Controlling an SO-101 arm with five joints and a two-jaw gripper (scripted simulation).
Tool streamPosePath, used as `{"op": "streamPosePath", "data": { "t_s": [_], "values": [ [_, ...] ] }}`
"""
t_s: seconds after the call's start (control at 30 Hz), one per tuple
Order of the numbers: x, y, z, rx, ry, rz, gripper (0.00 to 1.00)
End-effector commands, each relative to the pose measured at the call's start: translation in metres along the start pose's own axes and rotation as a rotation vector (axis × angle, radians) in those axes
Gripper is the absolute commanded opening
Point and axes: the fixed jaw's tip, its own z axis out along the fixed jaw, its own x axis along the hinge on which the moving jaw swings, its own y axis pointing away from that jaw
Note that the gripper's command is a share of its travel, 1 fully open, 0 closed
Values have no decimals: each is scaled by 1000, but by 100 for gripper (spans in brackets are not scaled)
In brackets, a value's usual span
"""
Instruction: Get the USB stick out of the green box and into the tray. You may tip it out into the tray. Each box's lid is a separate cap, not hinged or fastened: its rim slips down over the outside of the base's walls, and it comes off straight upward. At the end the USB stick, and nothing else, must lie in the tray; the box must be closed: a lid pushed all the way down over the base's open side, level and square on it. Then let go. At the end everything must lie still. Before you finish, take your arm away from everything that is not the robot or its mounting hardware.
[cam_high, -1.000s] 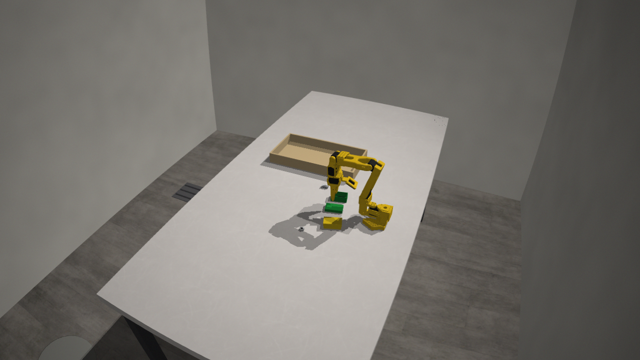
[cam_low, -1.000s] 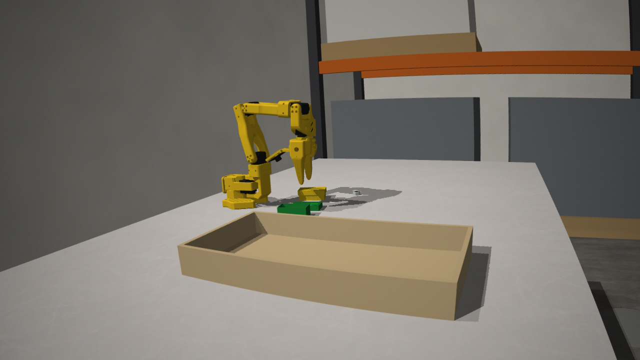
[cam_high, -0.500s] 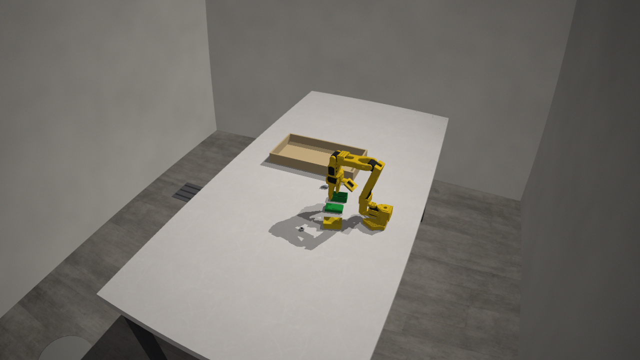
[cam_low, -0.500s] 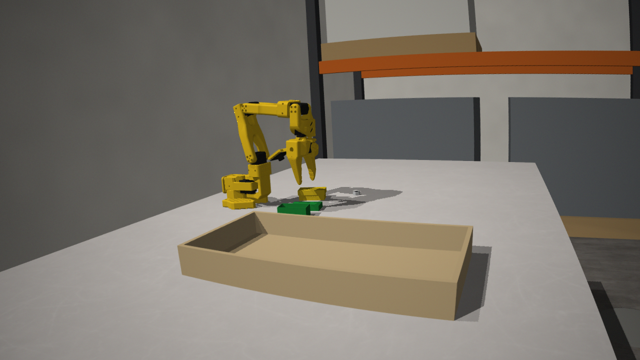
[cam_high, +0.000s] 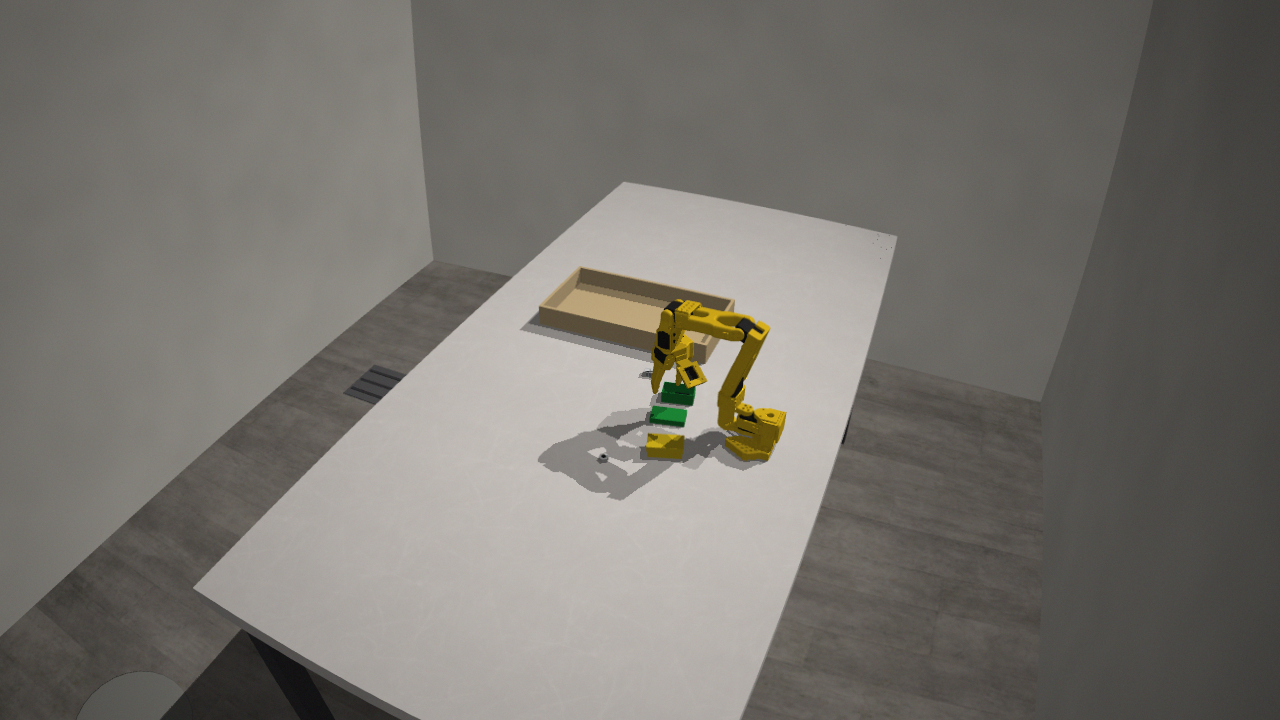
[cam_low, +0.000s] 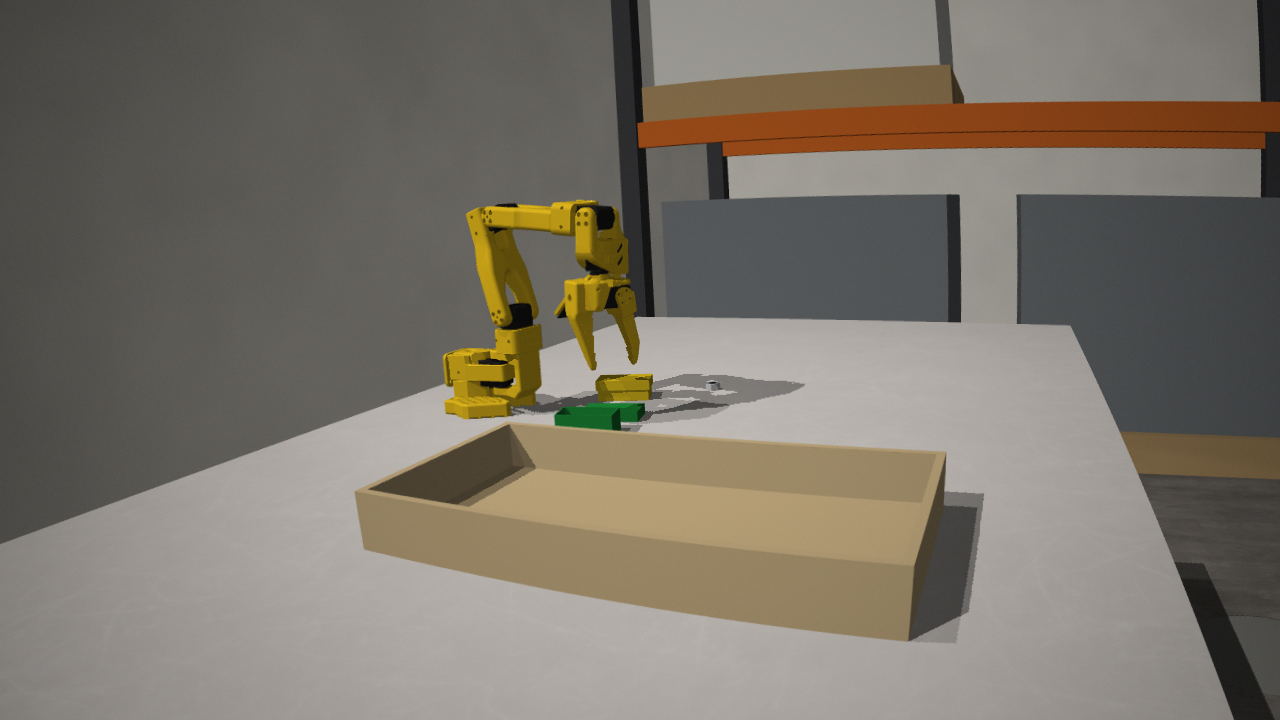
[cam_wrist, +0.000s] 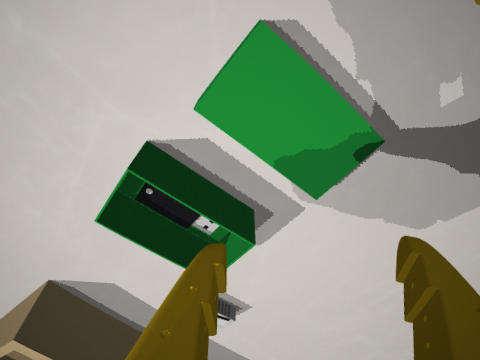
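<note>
gripper (cam_high: 667, 388) (cam_low: 615, 366) (cam_wrist: 312, 242) open, nothing held; usb stick (cam_wrist: 172, 209) in lidless green box (cam_high: 677, 394) (cam_low: 588, 419) (cam_wrist: 177, 199). likely pick next: center over stick, align fingers across its narrow width, descend straight, avoid walls

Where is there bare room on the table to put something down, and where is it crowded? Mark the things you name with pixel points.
Bare patches: tabletop between the tray (cam_high: 599, 335) (cam_low: 626, 573) and the far short edge; the long stretch nearer the top camera, beyond the yellow box (cam_high: 665, 446) (cam_low: 623, 391). Crowded: around the green base (cam_high: 677, 394) (cam_low: 586, 419) (cam_wrist: 200, 185) and lid (cam_high: 667, 416) (cam_wrist: 285, 105).
</note>
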Motion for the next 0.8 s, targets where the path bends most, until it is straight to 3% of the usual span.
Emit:
{"op": "streamPosePath", "data": {
  "t_s": [0.0, 0.77],
  "values": [
    [5, 0, -4, 24, 33, 180, 29],
    [7, 6, -4, 39, 18, 1191, 29]
  ]
}}
